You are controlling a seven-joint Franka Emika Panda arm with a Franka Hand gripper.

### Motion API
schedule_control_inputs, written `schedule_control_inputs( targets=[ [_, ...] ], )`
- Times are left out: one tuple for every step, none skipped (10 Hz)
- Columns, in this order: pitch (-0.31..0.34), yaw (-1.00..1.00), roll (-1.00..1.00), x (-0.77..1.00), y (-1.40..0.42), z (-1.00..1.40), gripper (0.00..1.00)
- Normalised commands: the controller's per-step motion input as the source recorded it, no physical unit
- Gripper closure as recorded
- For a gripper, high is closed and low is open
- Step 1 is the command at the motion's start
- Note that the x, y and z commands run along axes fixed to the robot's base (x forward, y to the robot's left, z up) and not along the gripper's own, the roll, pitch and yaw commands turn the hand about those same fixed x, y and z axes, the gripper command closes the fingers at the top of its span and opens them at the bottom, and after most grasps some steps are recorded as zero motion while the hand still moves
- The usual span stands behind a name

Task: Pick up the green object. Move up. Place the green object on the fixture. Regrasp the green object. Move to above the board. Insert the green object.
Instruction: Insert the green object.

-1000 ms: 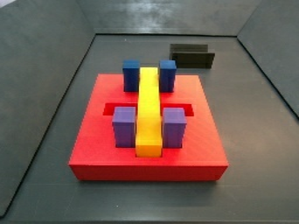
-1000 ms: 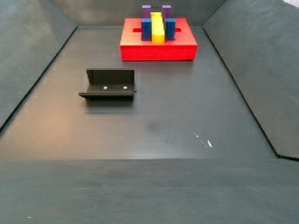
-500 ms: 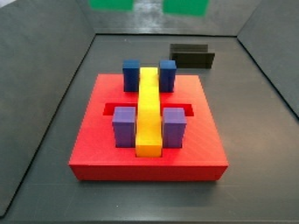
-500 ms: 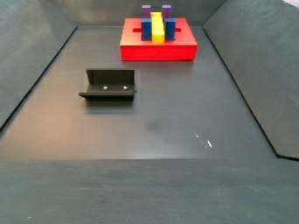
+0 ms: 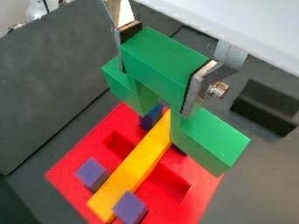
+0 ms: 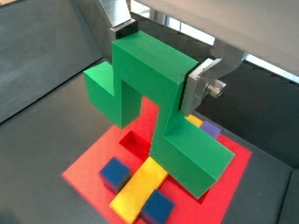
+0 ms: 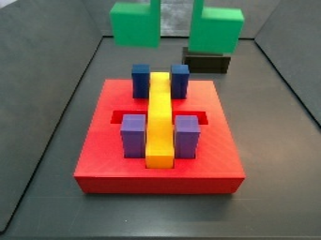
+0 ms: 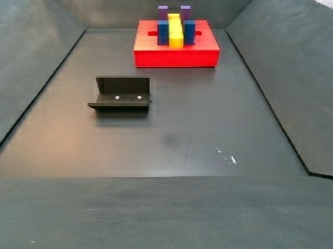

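Observation:
My gripper (image 5: 162, 61) is shut on the green object (image 5: 212, 136), its silver fingers (image 5: 202, 80) clamping the raised centre in both wrist views. There the green object (image 6: 177, 150) hangs above the board (image 5: 79, 154), apart from it. In a side view the green object (image 7: 135, 24) shows as two green lobes near the top edge, over the far end of the board (image 7: 111, 152). The fixture (image 7: 207, 63) stands on the floor behind the board, and right of the floor's middle as the fixture (image 8: 121, 95) with nothing on it.
The board carries a long yellow bar (image 7: 160, 117), two blue blocks (image 7: 141, 81) at its far end and two purple blocks (image 7: 133, 135) at its near end. Open red slots (image 7: 122, 117) lie beside the bar. Grey walls enclose the floor.
The green object has come down into a side view from the top edge: absent 1 s ago, a sliver 0.5 s ago, now both lobes show. Board and fixture have not moved.

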Motion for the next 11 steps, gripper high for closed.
schedule_control_inputs(
  targets=[
    [-0.203, 0.17, -0.26, -0.31, -0.39, -0.31, 1.0],
    [-0.131, 0.29, -0.29, -0.12, -0.28, -0.38, 1.0],
    [-0.084, 0.34, -0.32, 0.0, -0.15, -0.39, 1.0],
    [-0.016, 0.29, -0.31, 0.0, 0.0, -0.45, 1.0],
    [0.0, 0.21, -0.21, 0.0, 0.15, -0.53, 1.0],
    [0.0, 0.09, -0.04, -0.03, 0.05, -0.54, 1.0],
    [0.0, 0.0, 0.0, -0.09, 0.0, -0.47, 1.0],
    [0.0, 0.01, 0.0, -0.13, 0.0, -0.45, 1.0],
    [0.0, 0.02, -0.05, -0.1, 0.0, -0.39, 1.0],
    [0.0, 0.01, -0.07, -0.03, 0.0, -0.26, 1.0],
    [-0.006, 0.01, -0.08, -0.05, 0.0, -0.2, 1.0]
  ],
)
